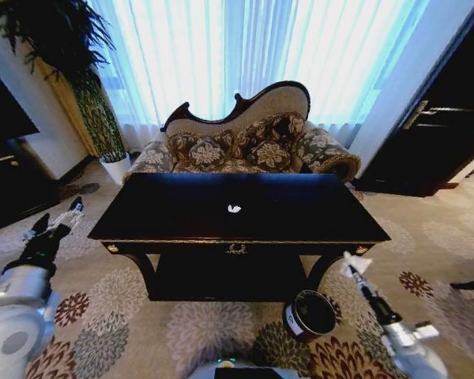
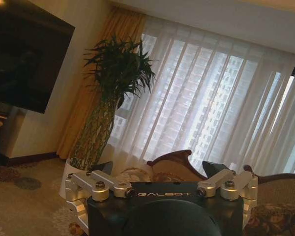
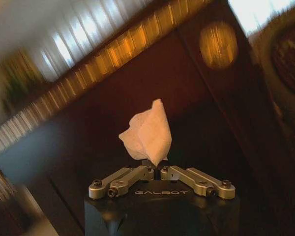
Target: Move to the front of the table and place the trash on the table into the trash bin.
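Patterned carpet room; our right gripper (image 3: 156,168) clenches paper wad (image 3: 146,132) beside trash bin (image 1: 310,314); left gripper (image 2: 162,184) released, idle. Table (image 1: 300,213) centre: one trash piece (image 1: 234,209) left.

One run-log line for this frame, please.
right claw: shut on wad, beside bin | left claw: open, idle | table: one wad left

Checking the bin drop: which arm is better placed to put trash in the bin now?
The right: its pincer holds a crumpled white paper wad beside the round dark brown bin. The left pincer is open, far off.
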Robot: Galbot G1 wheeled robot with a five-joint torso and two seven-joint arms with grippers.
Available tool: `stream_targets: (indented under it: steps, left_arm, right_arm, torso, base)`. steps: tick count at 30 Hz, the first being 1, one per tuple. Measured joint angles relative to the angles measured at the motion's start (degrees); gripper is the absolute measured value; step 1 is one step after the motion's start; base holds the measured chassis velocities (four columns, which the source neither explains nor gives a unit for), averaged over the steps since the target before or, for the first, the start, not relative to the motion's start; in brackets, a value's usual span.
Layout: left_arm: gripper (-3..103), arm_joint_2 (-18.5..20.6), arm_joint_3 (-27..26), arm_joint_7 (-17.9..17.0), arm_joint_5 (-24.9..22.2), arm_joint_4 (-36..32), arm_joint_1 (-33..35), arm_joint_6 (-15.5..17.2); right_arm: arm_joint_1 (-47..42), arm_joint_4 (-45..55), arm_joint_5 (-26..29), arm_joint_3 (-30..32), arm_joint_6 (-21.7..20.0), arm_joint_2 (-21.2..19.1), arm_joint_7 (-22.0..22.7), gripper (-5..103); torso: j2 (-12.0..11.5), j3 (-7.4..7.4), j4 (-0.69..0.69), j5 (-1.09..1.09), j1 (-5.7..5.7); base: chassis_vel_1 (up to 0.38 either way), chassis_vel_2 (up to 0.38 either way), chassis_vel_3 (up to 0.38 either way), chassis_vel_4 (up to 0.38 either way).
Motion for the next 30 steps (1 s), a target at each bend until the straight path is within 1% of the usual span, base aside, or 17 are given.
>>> stream_targets:
  steps: [1, 2, 4, 6, 7, 8, 10, 11, 12, 13, 14, 15, 16, 18, 23, 26, 30]
  left_arm:
    - [100, 0.00, 0.00, 0.00, 0.00, 0.00, 0.00, 0.00]
    - [100, 0.00, -0.19, 0.00, 0.01, -0.03, 0.13, 0.00]
    - [100, 0.01, -0.74, 0.00, 0.01, -0.06, 0.47, 0.00]
    - [100, 0.05, -1.24, 0.00, -0.14, -0.11, 0.73, -0.01]
    - [100, 0.05, -1.24, 0.00, -0.14, -0.11, 0.73, -0.01]
    - [100, 0.10, -1.46, 0.00, -0.28, -0.15, 0.81, -0.01]
    - [100, 0.42, -1.96, 0.00, -0.57, -0.18, 0.88, -0.03]
    - [100, 0.52, -2.00, 0.00, -0.61, -0.18, 0.87, -0.03]
    - [100, 0.52, -2.00, 0.00, -0.61, -0.18, 0.87, -0.03]
    - [100, 0.58, -2.00, 0.00, -0.62, -0.18, 0.86, -0.03]
    - [100, 0.65, -1.96, 0.00, -0.61, -0.18, 0.84, -0.03]
    - [100, 0.65, -1.85, 0.00, -0.56, -0.18, 0.84, -0.03]
    - [100, 0.65, -1.85, 0.00, -0.56, -0.18, 0.84, -0.03]
    - [100, 0.61, -1.54, -0.02, -0.27, -0.19, 0.89, -0.01]
    - [100, 0.47, -0.74, -0.06, 0.72, -0.39, 0.98, 0.05]
    - [100, 0.36, -0.42, -0.11, 1.06, -0.57, 0.99, 0.12]
    - [100, -0.04, 0.02, -0.17, 1.78, -0.88, 1.27, 0.18]
  right_arm:
    - [0.00, 0.00, 0.00, 0.00, 0.00, 0.00, 0.00, 1]
    - [1.09, -1.75, -3.21, -1.19, 1.01, 0.11, 2.22, 1]
    - [3.37, -5.26, -8.97, -4.02, 2.21, 0.54, 8.40, 1]
    - [5.26, -7.97, -10.36, -6.35, 2.78, 0.83, 12.23, 1]
    - [5.26, -7.97, -10.36, -6.35, 2.78, 0.83, 12.23, 1]
    - [6.15, -9.09, -10.83, -7.37, 3.01, 1.01, 13.99, 1]
    - [8.31, -11.26, -14.03, -9.61, 2.91, 1.84, 20.11, 1]
    - [8.85, -11.64, -15.56, -10.06, 2.54, 2.11, 22.29, 1]
    - [8.85, -11.64, -15.56, -10.06, 2.54, 2.11, 22.29, 1]
    - [9.20, -11.87, -16.70, -10.37, 2.12, 2.30, 23.98, 1]
    - [9.91, -12.34, -19.31, -11.28, -0.08, 2.82, 29.65, 1]
    - [10.15, -12.60, -19.97, -11.86, -1.80, 3.07, 32.85, 1]
    - [10.15, -12.60, -19.97, -11.86, -1.80, 3.07, 32.85, 1]
    - [10.74, -14.00, -21.23, -13.11, -5.26, 3.40, 39.13, 1]
    - [12.45, -17.65, -22.93, -14.78, -7.16, 4.14, 43.86, 1]
    - [13.04, -18.52, -23.45, -15.41, -7.55, 4.75, 44.96, 1]
    - [14.58, -20.25, -25.15, -16.98, -8.39, 6.23, 47.71, 1]
  torso:
    - [0.00, 0.00, 0.00, 0.00, 0.00]
    - [0.00, 0.00, 0.00, -0.01, 0.00]
    - [0.00, 0.00, 0.00, -0.01, 0.00]
    - [0.00, 0.00, 0.00, -0.02, 0.00]
    - [0.00, 0.00, 0.00, -0.02, 0.00]
    - [0.00, 0.00, 0.00, -0.02, 0.00]
    - [0.00, 0.00, 0.01, -0.01, 0.00]
    - [0.00, 0.00, 0.01, -0.01, 0.00]
    - [0.00, 0.00, 0.01, -0.01, 0.00]
    - [0.00, 0.00, 0.01, -0.02, 0.00]
    - [0.00, 0.00, 0.01, -0.02, 0.00]
    - [0.00, 0.00, 0.02, -0.02, 0.00]
    - [0.00, 0.00, 0.02, -0.02, 0.00]
    - [0.00, 0.00, 0.01, -0.01, 0.00]
    - [0.00, 0.00, 0.00, -0.03, 0.00]
    - [0.00, 0.00, 0.00, -0.01, 0.00]
    - [0.00, 0.00, 0.00, -0.02, 0.00]
  base:
    - [0.000, 0.000, 0.000, 0.000]
    - [0.000, 0.000, 0.000, 0.000]
    - [0.000, 0.000, 0.000, 0.000]
    - [0.000, 0.000, 0.000, 0.000]
    - [0.000, 0.000, 0.000, 0.000]
    - [0.000, 0.000, 0.000, 0.000]
    - [0.000, 0.000, 0.000, 0.000]
    - [0.000, 0.000, 0.000, 0.000]
    - [0.000, 0.000, 0.000, 0.000]
    - [0.000, 0.000, 0.000, 0.000]
    - [0.000, 0.000, 0.000, 0.000]
    - [0.000, 0.000, 0.000, 0.000]
    - [0.000, 0.000, 0.000, 0.000]
    - [0.000, 0.000, 0.000, 0.000]
    - [0.000, 0.000, 0.000, 0.000]
    - [0.000, 0.000, 0.000, 0.000]
    - [0.000, 0.000, 0.000, 0.000]
